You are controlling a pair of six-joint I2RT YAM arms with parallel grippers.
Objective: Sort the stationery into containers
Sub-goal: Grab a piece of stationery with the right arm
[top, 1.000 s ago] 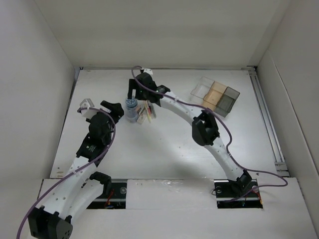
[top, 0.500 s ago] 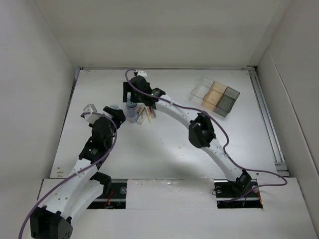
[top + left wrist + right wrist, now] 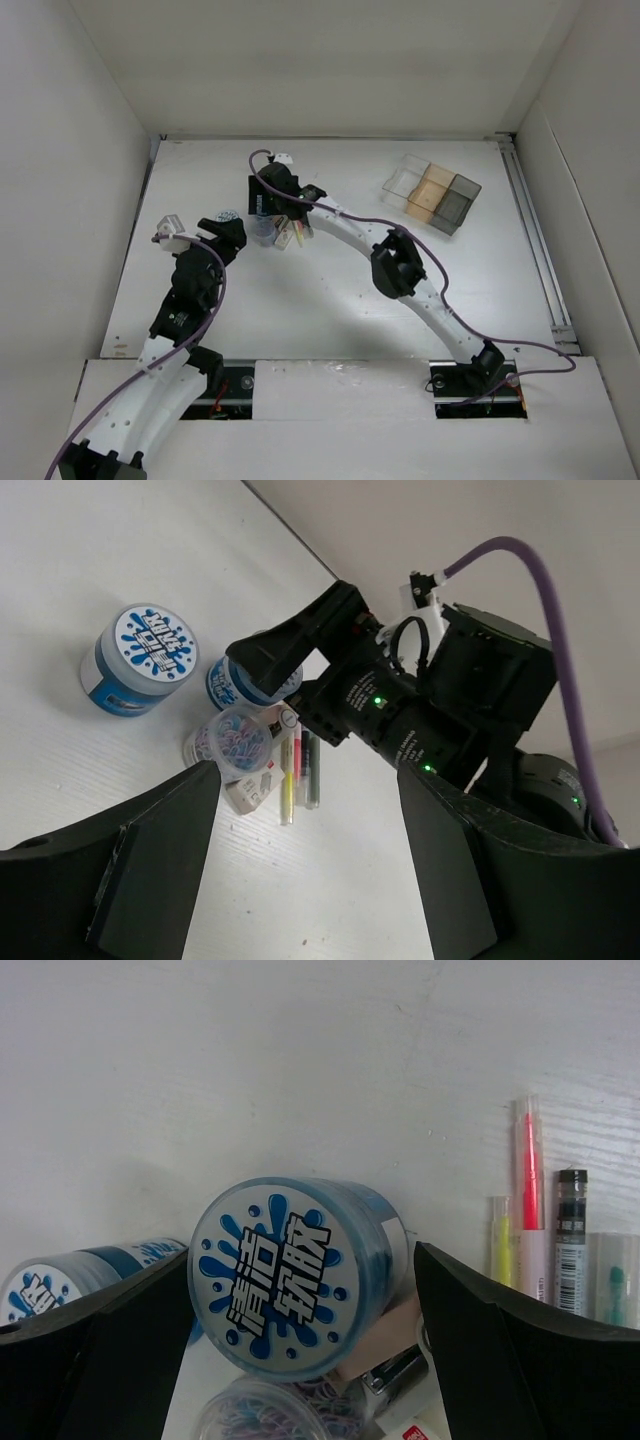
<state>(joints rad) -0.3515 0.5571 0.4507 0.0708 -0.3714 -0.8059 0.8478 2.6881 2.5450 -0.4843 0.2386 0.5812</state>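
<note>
Two round blue-grey patterned discs are lids of squat tubs. One tub (image 3: 295,1275) stands upright between my right gripper's (image 3: 300,1250) open fingers; it also shows in the left wrist view (image 3: 240,685). The other tub (image 3: 140,658) stands apart to the left. A clear tub of pale clips (image 3: 235,740) sits beside it. Pink (image 3: 528,1190), yellow (image 3: 500,1240) and slim grey (image 3: 570,1240) sticks lie side by side. My left gripper (image 3: 308,770) is open and empty above the table, near the sticks. The tray of compartments (image 3: 432,192) stands far right.
A small boxed stapler (image 3: 250,790) lies beside the clips tub. White walls close in the table on the left (image 3: 80,200), back and right. The right arm (image 3: 395,260) stretches diagonally across the middle.
My right gripper has shifted left and down, so its fingers now straddle one tub. My left arm has drawn back slightly.
</note>
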